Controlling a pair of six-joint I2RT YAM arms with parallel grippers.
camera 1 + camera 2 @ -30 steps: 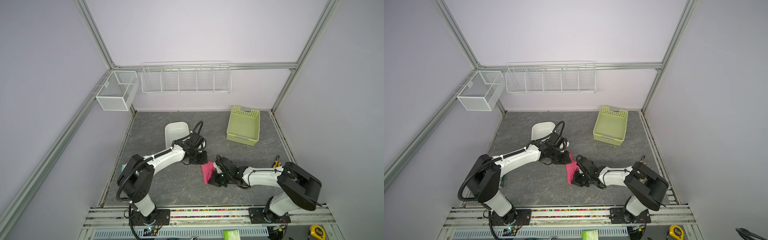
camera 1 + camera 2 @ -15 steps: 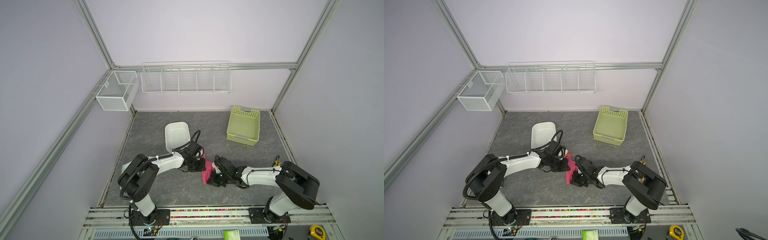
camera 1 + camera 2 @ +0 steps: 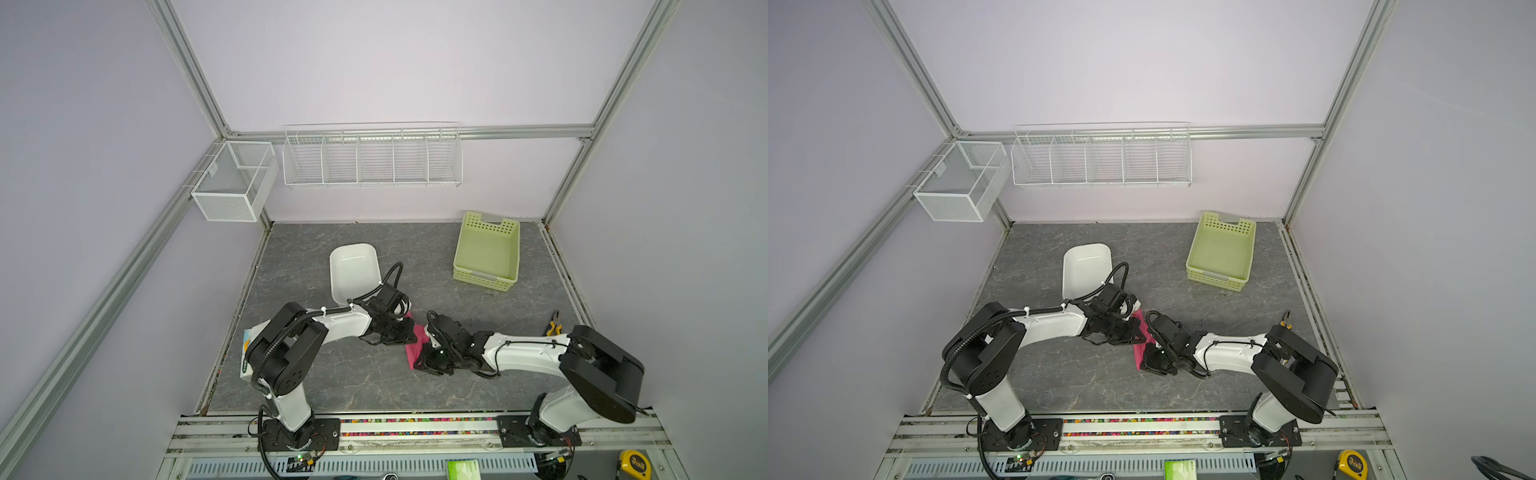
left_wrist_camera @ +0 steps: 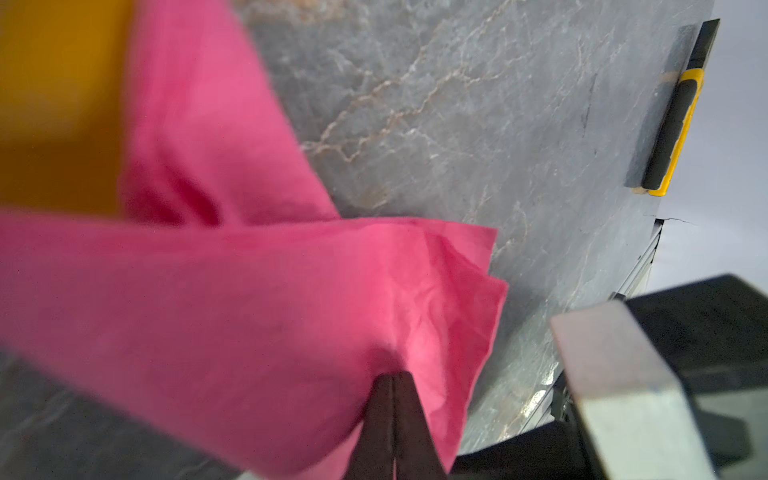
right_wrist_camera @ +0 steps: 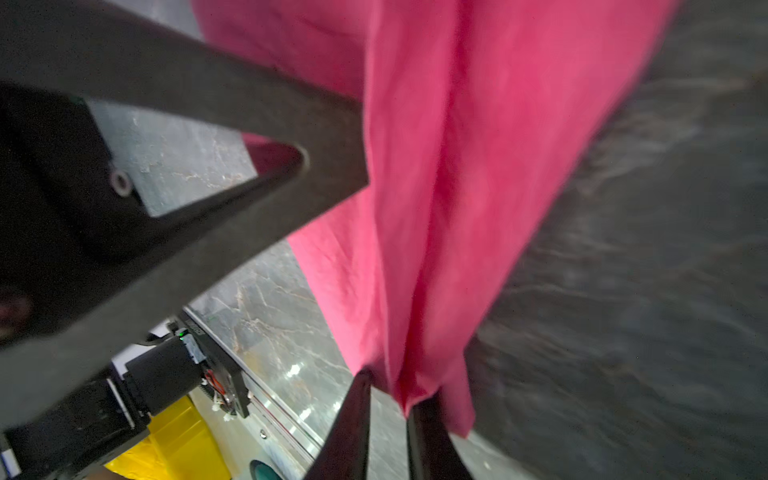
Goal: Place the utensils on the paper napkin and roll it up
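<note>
Low over the grey marbled tabletop (image 3: pixel 332 374), the thin pink-red paper napkin (image 3: pixel 414 351) hangs bunched into a loose roll between the arms, its long axis running near to far. It looks light, limp and easily torn, so is best pinched at its ends. The left gripper (image 4: pixel 392 382) is clamped on one end. The right gripper (image 5: pixel 390 399) has its jaws slightly parted around the other edge.

On the table (image 3: pixel 353 386), the tub (image 3: pixel 353 268) sits behind the paper napkin (image 3: pixel 419 336) to the left; the basket (image 3: pixel 487 253) stands behind it to the right, well apart. The pliers (image 3: pixel 553 328) lie far to its right, the box (image 3: pixel 246 357) far to its left. The left gripper (image 3: pixel 402 338) meets its left edge, the right gripper (image 3: pixel 424 365) its near end.
</note>
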